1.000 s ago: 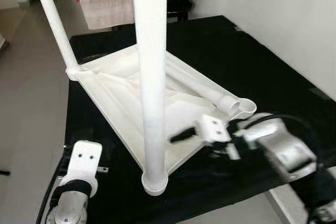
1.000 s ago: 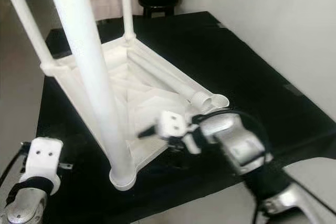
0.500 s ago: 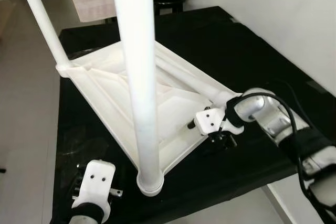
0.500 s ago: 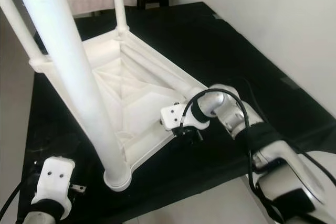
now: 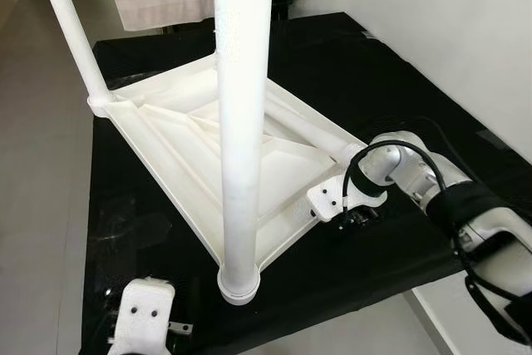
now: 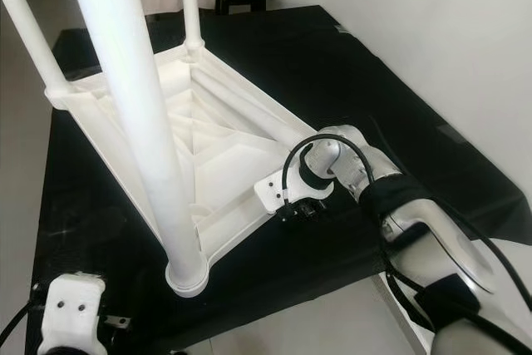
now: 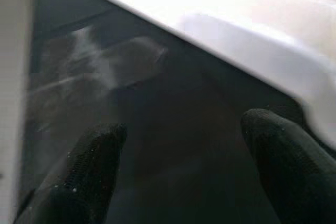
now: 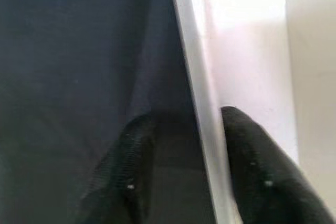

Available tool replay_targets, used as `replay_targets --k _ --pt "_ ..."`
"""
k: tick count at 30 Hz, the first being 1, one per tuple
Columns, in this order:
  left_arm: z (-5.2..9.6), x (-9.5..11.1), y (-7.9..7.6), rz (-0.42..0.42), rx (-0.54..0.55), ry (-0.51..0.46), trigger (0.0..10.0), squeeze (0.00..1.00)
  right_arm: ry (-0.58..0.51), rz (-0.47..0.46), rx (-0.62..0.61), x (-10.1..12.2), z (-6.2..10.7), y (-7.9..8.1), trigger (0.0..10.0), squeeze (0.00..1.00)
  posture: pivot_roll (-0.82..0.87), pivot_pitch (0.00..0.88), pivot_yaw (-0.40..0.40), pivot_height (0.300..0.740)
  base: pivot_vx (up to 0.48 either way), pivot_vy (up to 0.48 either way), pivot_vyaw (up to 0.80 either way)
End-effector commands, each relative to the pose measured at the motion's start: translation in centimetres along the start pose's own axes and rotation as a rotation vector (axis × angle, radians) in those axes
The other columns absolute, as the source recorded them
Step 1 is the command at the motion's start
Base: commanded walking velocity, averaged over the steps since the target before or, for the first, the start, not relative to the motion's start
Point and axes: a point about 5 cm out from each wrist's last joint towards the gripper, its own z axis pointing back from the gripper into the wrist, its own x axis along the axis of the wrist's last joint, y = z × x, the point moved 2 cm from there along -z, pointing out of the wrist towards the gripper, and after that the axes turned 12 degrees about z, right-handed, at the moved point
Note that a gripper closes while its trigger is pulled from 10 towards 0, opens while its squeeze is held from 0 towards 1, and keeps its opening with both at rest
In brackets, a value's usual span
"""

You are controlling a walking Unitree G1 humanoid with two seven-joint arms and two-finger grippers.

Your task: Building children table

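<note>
A black table (image 5: 391,81) stands beside a white wall, carrying the upturned white children table top (image 5: 179,147), with three legs fitted upright and a fourth leg (image 5: 312,130) lying on it. The right gripper (image 8: 181,171) has the top's near-right edge between its open fingers. The left gripper (image 7: 178,166) hovers with fingers spread over the black surface near the front-left corner.

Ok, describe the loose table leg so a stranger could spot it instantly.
On the black tabletop lies an upside-down white plastic children's table. Along its right rim, ending near the right gripper, rests a white plastic tube leg. Unlike the three standing legs, it lies flat.
</note>
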Motion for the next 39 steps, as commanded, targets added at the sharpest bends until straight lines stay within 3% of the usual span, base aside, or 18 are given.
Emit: replay_targets --k 1,4,11,15,16,18,20,22,32,35,36,39 --pt "0.2 -0.1 0.5 0.007 0.032 -0.005 10.0 0.0 0.012 0.008 -0.007 -0.1 -0.2 -0.1 0.0 0.0 0.01 0.147 -0.069 0.74 0.0 0.0 0.0" --pt "0.2 -0.1 0.6 0.01 0.036 -0.007 10.0 0.0 0.01 0.009 -0.01 -0.1 -0.3 -0.2 0.0 0.0 0.01 0.147 -0.069 0.74 0.0 0.0 0.0" --pt "0.0 -0.2 2.5 -0.03 0.137 -0.022 10.0 0.0 -0.074 -0.152 -0.107 -0.6 -1.7 1.2 0.0 0.0 0.0 0.148 -0.059 0.74 0.0 0.0 0.0" --pt "-0.1 -0.1 2.7 -0.033 0.143 -0.026 10.0 0.0 -0.085 -0.194 -0.124 -0.7 -1.8 1.6 0.0 0.0 -0.01 0.148 -0.057 0.74 0.0 0.0 0.0" --pt "-0.2 0.0 2.8 -0.038 0.144 -0.033 10.0 0.0 -0.109 -0.257 -0.129 -0.9 -1.9 2.4 0.0 0.0 -0.01 0.149 -0.057 0.74 0.0 0.0 0.0" --pt "-0.2 0.0 2.8 -0.038 0.144 -0.033 10.0 0.0 -0.109 -0.257 -0.129 -0.9 -1.9 2.4 0.0 0.0 -0.01 0.149 -0.057 0.74 0.0 0.0 0.0" --pt "-0.4 0.2 3.0 -0.044 0.147 -0.045 10.0 0.0 -0.148 -0.384 -0.137 -1.1 -1.9 4.1 0.0 0.0 -0.01 0.152 -0.051 0.74 0.0 0.0 0.0" --pt "-0.4 0.2 3.1 -0.045 0.149 -0.049 10.0 0.0 -0.163 -0.436 -0.14 -1.1 -1.8 4.8 0.0 0.0 -0.02 0.153 -0.051 0.74 0.0 0.0 0.0" --pt "-0.8 0.3 3.3 -0.048 0.146 -0.059 10.0 0.0 -0.253 -0.536 -0.123 0.8 -0.6 7.4 0.0 0.0 -0.03 0.153 -0.05 0.74 0.0 0.0 0.0" --pt "-1.0 0.3 3.2 -0.047 0.145 -0.061 10.0 0.0 -0.281 -0.538 -0.149 1.5 -0.9 7.0 0.0 0.0 -0.04 0.151 -0.048 0.74 0.0 0.0 0.0" --pt "-1.1 0.4 3.1 -0.044 0.143 -0.065 10.0 0.0 -0.31 -0.527 -0.189 2.5 -1.3 6.2 0.0 0.0 -0.04 0.148 -0.046 0.74 0.0 0.0 0.0" --pt "-1.5 0.5 2.8 -0.045 0.135 -0.076 10.0 0.0 -0.384 -0.536 -0.375 4.9 -2.5 1.6 0.0 0.0 -0.04 0.144 -0.047 0.74 0.0 0.0 0.0"
